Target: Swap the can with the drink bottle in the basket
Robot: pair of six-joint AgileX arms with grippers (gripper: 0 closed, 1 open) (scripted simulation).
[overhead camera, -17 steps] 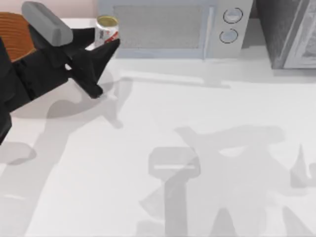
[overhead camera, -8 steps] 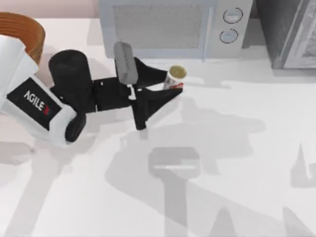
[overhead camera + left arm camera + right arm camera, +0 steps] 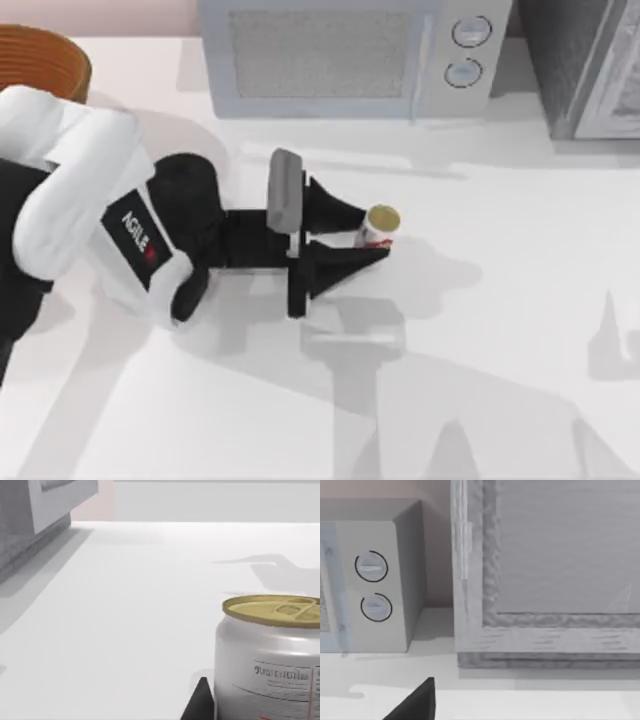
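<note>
Can stands upright mid-desk, well clear at 4 o'clock of the basket, clamped between the fingers of your left gripper, evidently parked there to vacate the basket for the swap.

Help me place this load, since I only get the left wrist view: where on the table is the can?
Observer: In the top view the can is near the middle of the table, in front of the microwave, clamped between the left gripper's fingers.
Operator: And the basket?
Observer: The basket is at the table's far left corner, well apart from the can.
Operator: Where is the right arm?
Observer: The right gripper faces the microwave's dials and a grey cabinet beside it.
</note>
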